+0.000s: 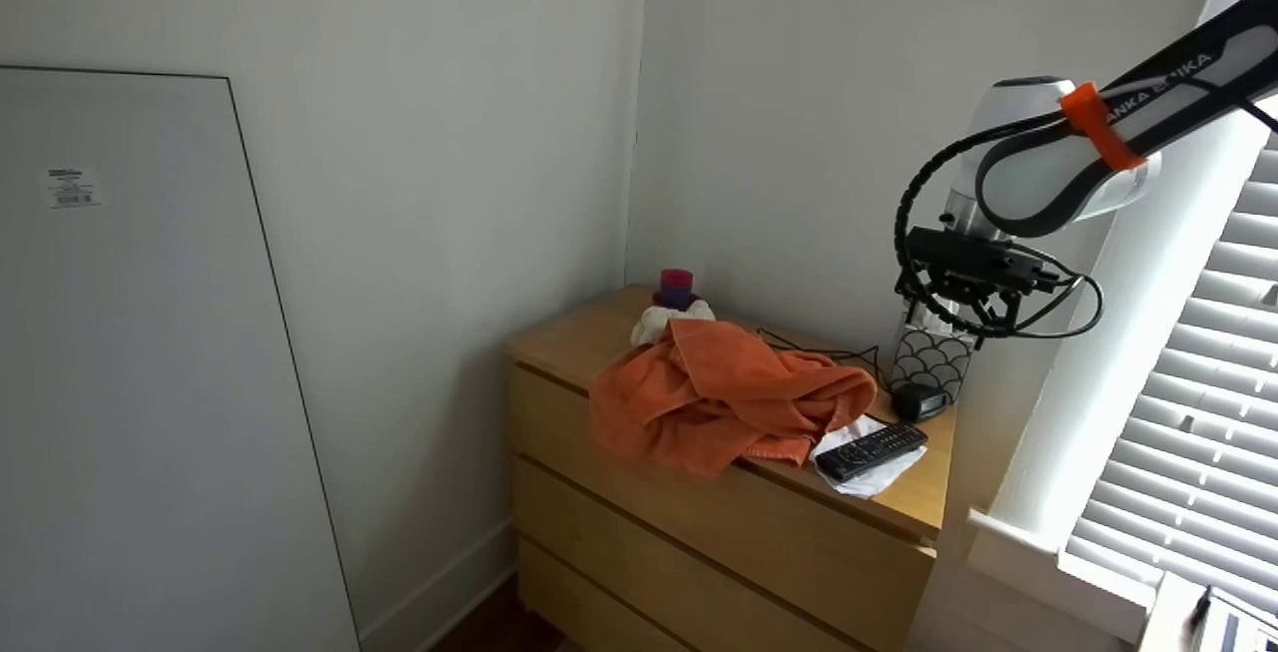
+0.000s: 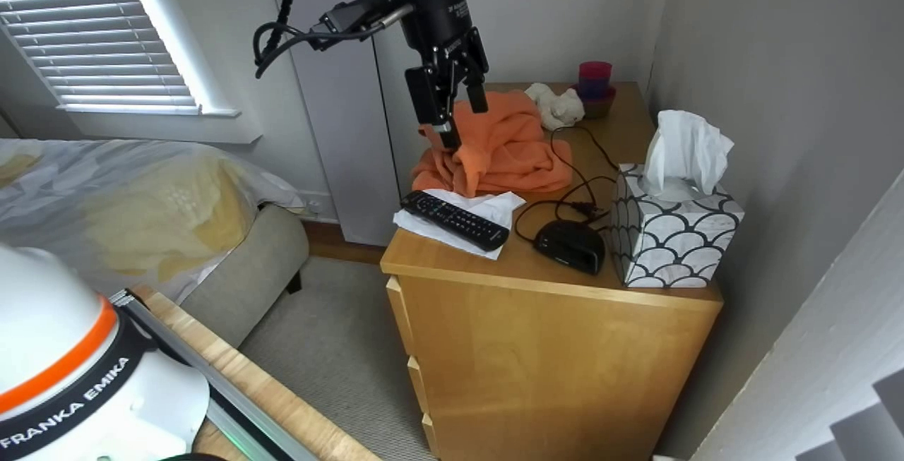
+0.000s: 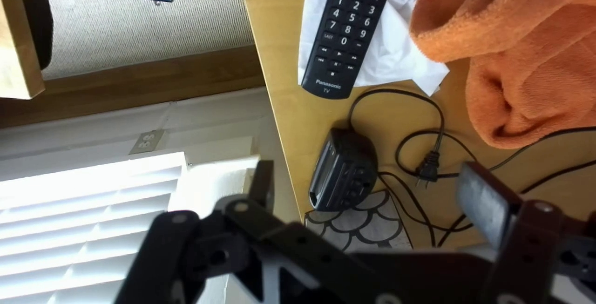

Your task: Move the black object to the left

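Observation:
Two black objects lie on the wooden dresser (image 2: 551,327); the frames do not settle which one the task names. A black clock-like device (image 1: 919,402) with a cord sits close to the tissue box; it also shows in an exterior view (image 2: 571,246) and the wrist view (image 3: 344,171). A black remote (image 1: 871,452) rests on white paper (image 2: 512,203); it shows in an exterior view (image 2: 455,221) and the wrist view (image 3: 351,34). My gripper (image 2: 462,121) is open and empty, raised above the dresser; its fingers spread wide in the wrist view (image 3: 372,192).
A patterned tissue box (image 2: 678,235) stands by the wall beside the device. An orange towel (image 1: 729,382) lies behind the paper. Loose black cords with a plug (image 3: 428,166) lie beside the device. Cups (image 1: 676,288) and a white cloth (image 2: 556,104) are at the far end.

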Available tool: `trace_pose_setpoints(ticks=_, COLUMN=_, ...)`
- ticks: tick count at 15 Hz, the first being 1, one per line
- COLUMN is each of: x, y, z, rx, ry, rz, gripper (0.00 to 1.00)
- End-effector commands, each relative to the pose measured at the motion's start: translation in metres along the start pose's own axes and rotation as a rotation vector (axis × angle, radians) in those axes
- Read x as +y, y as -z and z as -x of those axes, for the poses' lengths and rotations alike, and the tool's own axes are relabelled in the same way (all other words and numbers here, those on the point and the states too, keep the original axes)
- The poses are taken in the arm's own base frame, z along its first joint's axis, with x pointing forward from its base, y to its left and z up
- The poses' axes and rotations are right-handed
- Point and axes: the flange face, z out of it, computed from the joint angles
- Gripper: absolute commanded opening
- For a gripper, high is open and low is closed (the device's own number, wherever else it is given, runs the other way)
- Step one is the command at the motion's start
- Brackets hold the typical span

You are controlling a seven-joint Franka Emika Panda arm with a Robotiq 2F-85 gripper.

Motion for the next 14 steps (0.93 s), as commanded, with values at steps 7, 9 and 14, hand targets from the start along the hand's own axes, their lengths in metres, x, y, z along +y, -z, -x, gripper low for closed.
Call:
trace_pose_setpoints(ticks=7, x=-0.014, y=-0.098, z=-0.054, rx=0.023, ry=-0.056, rz=0.081, gripper=1.0)
trace_pose_setpoints(ticks=9, x=-0.017, y=-0.117, z=-0.063, rx=0.034, ry=-0.068, rz=0.08, gripper=1.0)
trace_pose_setpoints(ticks=14, x=-0.03, y=-0.153, z=-0.079, rx=0.039, ry=-0.079, rz=0.079, gripper=1.0)
